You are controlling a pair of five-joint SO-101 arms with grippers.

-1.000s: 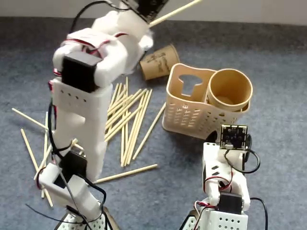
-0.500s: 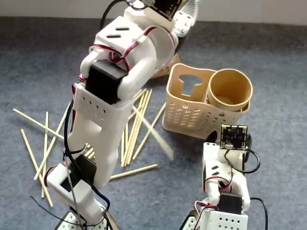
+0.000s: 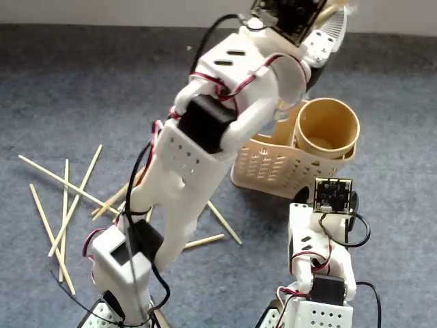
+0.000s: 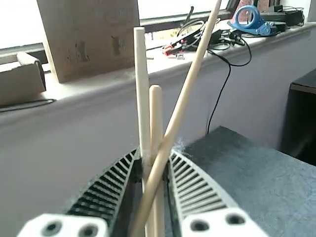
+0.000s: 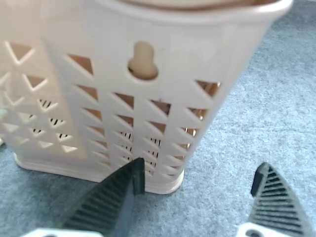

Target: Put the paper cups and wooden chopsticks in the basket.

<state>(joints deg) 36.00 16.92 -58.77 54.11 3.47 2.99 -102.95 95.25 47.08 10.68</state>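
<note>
My left gripper (image 4: 153, 157) is shut on three wooden chopsticks (image 4: 143, 89) that stick out past its tips. In the high view this left gripper (image 3: 328, 20) hangs above the far side of the beige basket (image 3: 263, 160). A paper cup (image 3: 326, 126) stands upright in the basket's right half. Several loose chopsticks (image 3: 65, 198) lie on the carpet at the left, and one chopstick (image 3: 224, 222) lies beside the left arm. My right gripper (image 5: 200, 168) is open, low on the carpet, close to the basket's wall (image 5: 143, 98) with nothing between its fingers.
The long white left arm (image 3: 205, 143) stretches from the near left across to the basket and covers the carpet under it. The right arm (image 3: 321, 246) stands at the near right, just in front of the basket. Grey carpet lies open at the far left and right.
The left arm has swung right, carrying its chopsticks from left of the basket to above its far side. One chopstick fell and now lies on the carpet. The right arm kept still.
</note>
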